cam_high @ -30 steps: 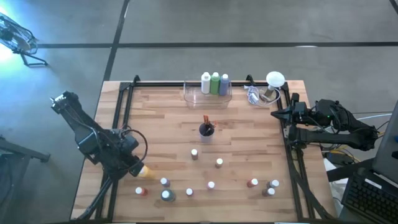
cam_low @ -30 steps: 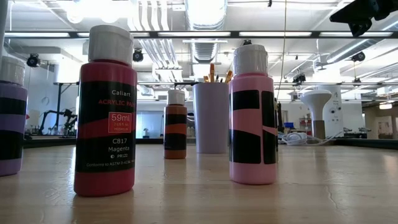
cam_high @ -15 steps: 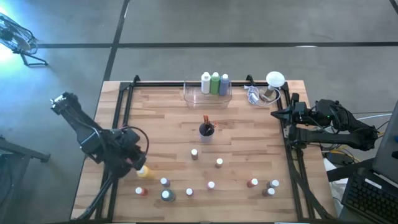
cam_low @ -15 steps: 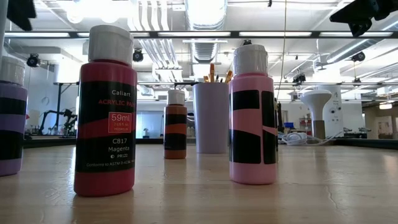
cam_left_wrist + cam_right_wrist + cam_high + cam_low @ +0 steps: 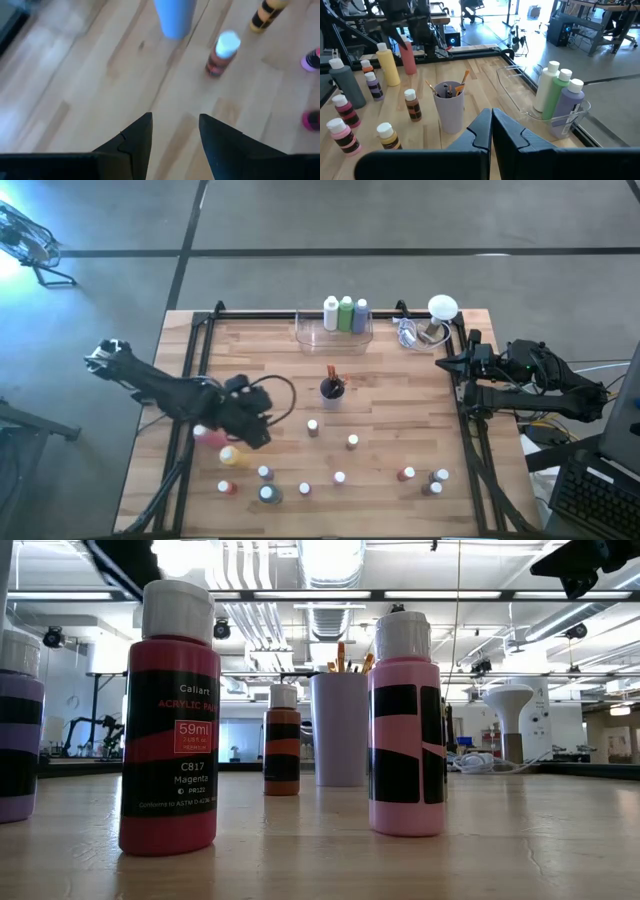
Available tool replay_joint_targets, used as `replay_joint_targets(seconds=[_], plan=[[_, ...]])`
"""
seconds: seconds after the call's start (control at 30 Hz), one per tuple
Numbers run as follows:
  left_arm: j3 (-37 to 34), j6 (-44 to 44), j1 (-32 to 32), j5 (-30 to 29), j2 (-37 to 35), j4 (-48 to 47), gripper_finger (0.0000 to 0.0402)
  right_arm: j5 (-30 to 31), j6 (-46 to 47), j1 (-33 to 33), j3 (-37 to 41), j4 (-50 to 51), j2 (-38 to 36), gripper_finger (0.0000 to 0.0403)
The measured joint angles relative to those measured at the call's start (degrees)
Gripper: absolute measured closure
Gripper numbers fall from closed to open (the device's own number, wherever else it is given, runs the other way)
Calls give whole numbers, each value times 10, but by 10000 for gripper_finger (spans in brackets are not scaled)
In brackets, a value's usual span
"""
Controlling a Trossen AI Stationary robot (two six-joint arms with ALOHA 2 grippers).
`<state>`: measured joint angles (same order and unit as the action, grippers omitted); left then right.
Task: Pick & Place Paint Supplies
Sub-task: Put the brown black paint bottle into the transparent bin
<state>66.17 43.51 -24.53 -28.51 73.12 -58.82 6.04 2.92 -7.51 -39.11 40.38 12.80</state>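
The left gripper (image 5: 262, 432) hangs over the table's left-centre with fingers apart and empty, near a pink bottle (image 5: 210, 434) and a yellow bottle (image 5: 231, 456); bare wood lies between it and the brush cup (image 5: 331, 389). The right gripper (image 5: 447, 363) rests shut at the right rail. Small bottles (image 5: 339, 477) crowd the near edge, three tall ones stand in the far-edge tray (image 5: 333, 333).

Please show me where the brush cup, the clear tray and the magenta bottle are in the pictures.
brush cup (image 5: 449, 111): right wrist view, front wall.
clear tray (image 5: 308, 336): high view, near left rim.
magenta bottle (image 5: 170, 730): low view, label.
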Motion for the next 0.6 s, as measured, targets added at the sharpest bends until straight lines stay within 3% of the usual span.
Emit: replay_joint_targets(seconds=[0.3, 0.6], plan=[[0, -132, 44, -3, 59, 123, 234, 0, 0, 0, 0, 0, 0, 394], [0, -167, 76, 8, 107, 183, 234, 0, 0, 0, 0, 0, 0, 394]])
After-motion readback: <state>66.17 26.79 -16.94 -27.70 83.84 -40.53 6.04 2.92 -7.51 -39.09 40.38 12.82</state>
